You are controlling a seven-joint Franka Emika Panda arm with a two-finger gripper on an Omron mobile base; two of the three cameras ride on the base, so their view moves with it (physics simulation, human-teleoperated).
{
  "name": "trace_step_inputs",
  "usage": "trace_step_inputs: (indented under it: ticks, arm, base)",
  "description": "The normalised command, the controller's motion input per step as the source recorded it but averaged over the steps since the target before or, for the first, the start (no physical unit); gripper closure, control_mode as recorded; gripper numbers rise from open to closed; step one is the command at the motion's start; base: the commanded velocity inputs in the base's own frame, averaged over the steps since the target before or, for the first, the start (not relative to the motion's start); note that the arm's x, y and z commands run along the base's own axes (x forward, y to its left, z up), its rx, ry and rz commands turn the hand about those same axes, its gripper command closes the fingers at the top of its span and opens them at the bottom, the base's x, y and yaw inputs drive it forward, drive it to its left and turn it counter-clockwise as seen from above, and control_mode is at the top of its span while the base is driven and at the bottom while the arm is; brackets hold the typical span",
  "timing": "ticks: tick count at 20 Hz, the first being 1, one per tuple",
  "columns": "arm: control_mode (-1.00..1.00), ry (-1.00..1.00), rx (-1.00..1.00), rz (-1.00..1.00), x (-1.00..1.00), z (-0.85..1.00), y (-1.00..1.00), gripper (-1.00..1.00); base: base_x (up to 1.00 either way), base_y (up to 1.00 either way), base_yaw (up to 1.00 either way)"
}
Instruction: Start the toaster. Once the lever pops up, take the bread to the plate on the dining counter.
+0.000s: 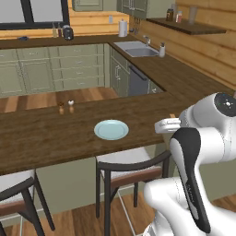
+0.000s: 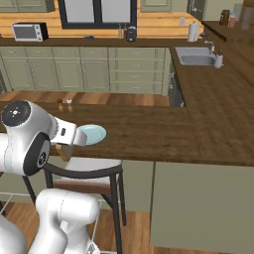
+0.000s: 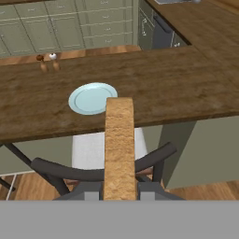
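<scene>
Home kitchen: sink (image 1: 137, 49), cabinets (image 1: 50, 69)

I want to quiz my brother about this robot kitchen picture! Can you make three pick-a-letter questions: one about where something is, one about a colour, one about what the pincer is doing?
1. Where is the plate?
A. in the sink
B. on the dining counter
C. on a chair

2. What colour is the plate?
A. pale blue-green
B. red
C. black

3. What is the pincer doing?
A. hanging open
B. shut on the bread
C. holding a bottle

Answers: 1 B, it lies flat on the dark wood top. 2 A, it looks pale blue-green in every view. 3 B, the hand view shows the slice rising between its fingertips.
</scene>
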Motion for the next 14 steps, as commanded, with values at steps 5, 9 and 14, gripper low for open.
trace_step_inputs:
  ticks: [5, 9, 14]
  arm:
    - [1.0, 0.0, 0.0, 0.0, 0.0, 0.0, 0.0, 1.0]
    - [1.0, 0.0, 0.0, 0.0, 0.0, 0.0, 0.0, 1.0]
    - [1.0, 0.0, 0.0, 0.0, 0.0, 0.0, 0.0, 1.0]
  base:
    - [-0.14, 0.78, 0.03]
    - [-0.28, 0.78, 0.03]
    - [-0.67, 0.64, 0.0]
